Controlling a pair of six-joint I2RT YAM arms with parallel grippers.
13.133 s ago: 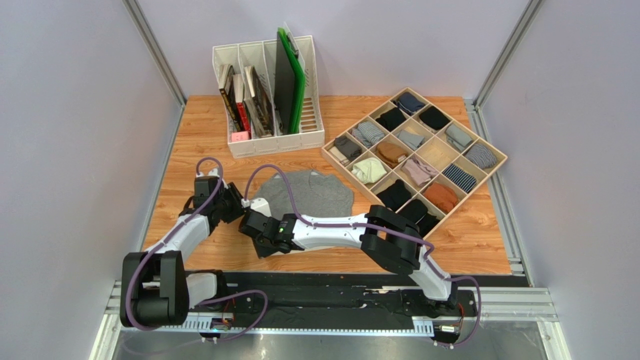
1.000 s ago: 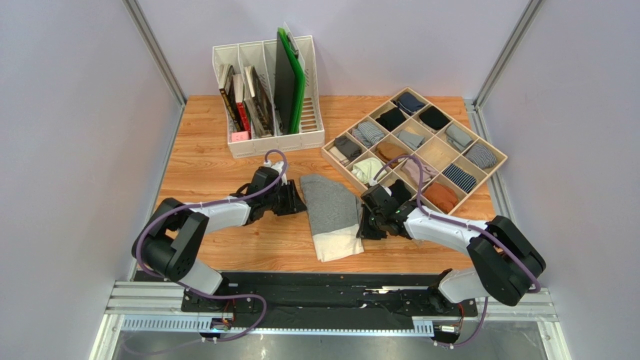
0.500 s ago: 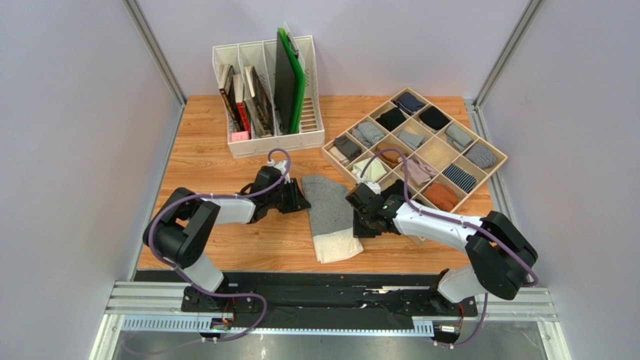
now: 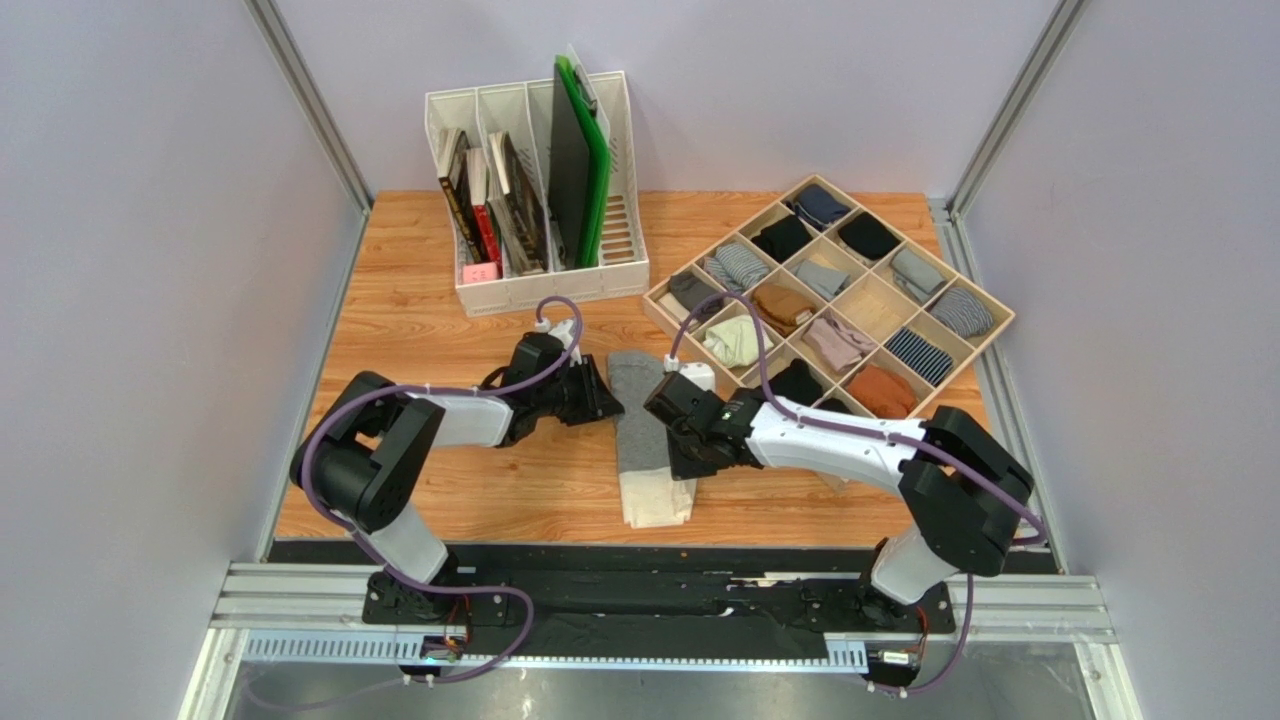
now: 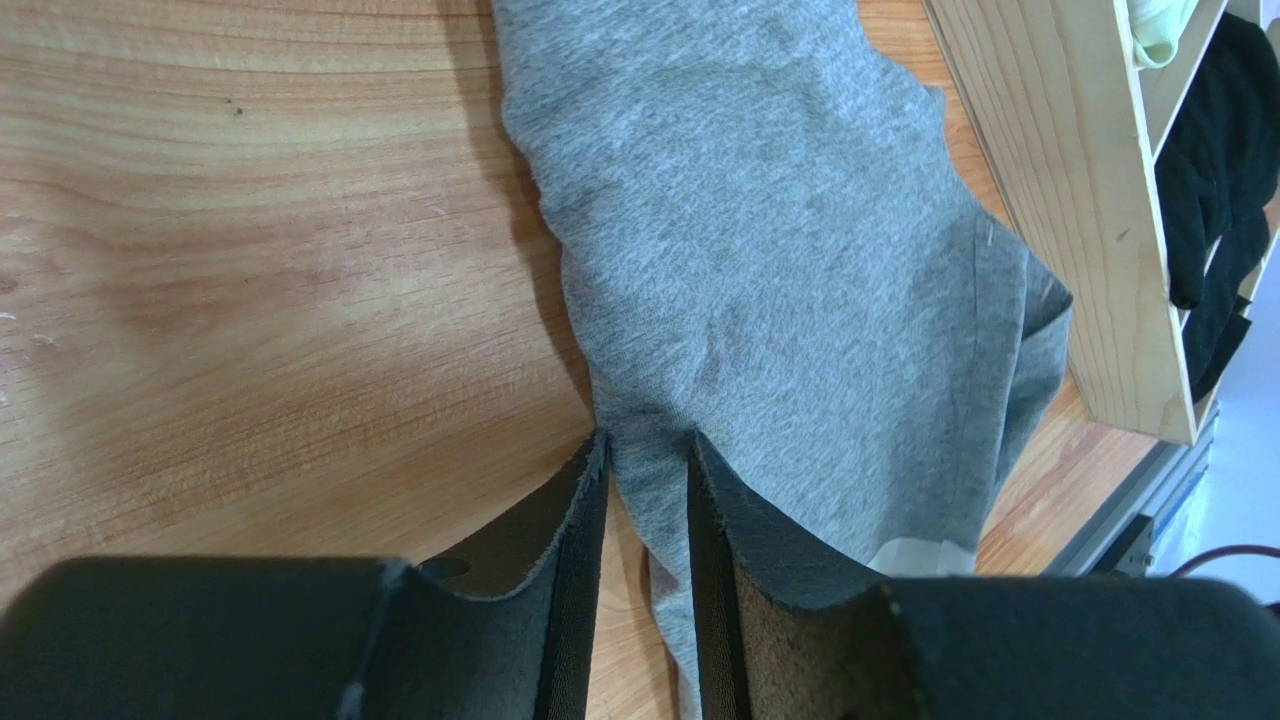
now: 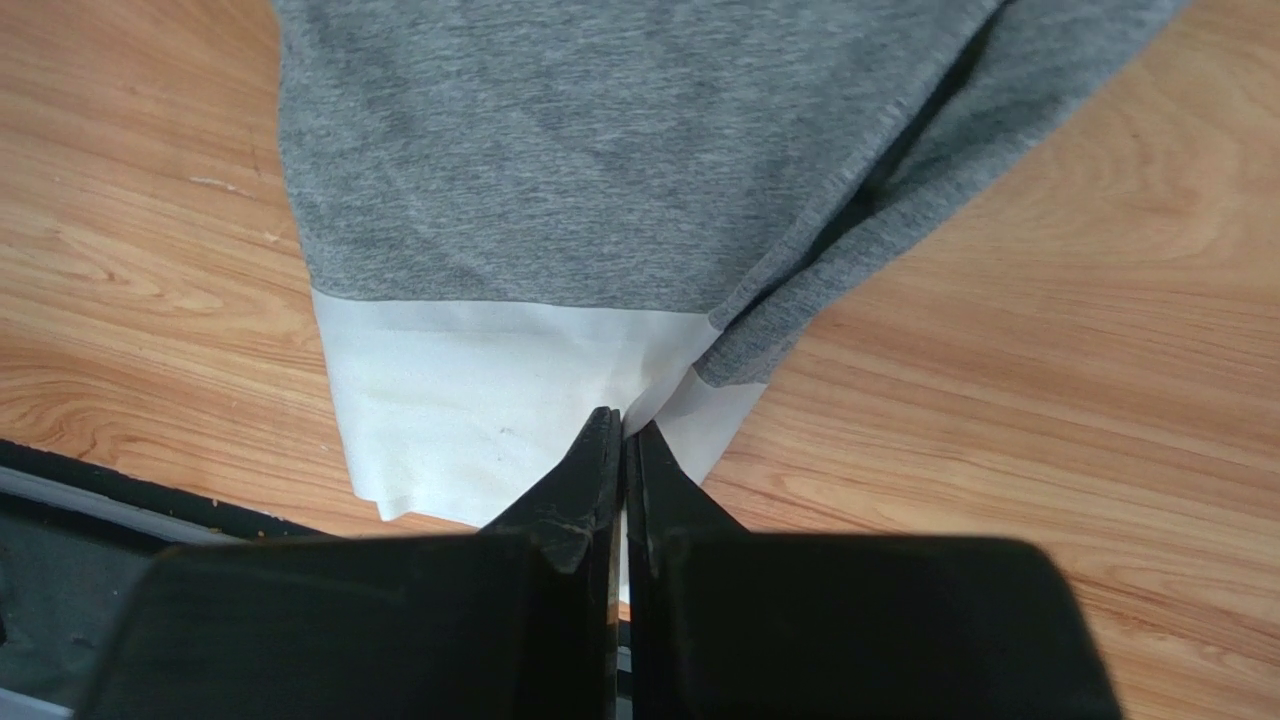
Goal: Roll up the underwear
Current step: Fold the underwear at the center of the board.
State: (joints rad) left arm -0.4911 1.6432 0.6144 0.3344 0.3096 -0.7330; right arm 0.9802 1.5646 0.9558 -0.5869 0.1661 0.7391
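You have the underwear (image 4: 634,435) mid-frame on the tabletop (image 4: 496,495), long axis top-to-bottom, waistband (image 4: 654,503) lowest; left gripper (image 5: 646,465) pinches its left edge, and right gripper (image 6: 621,435), pressed together, sits at the waistband.

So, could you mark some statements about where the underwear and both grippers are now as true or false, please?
1. The underwear lies on the wooden table, outside the compartment tray. True.
2. Its white waistband points to the far edge of the table. False: the waistband is at the near end, toward the arm bases.
3. The right gripper is shut, with its tips at the waistband. True.
4. The left gripper hangs wide open, high above the cloth. False: it is low at the underwear's left edge, with grey cloth between its fingers.
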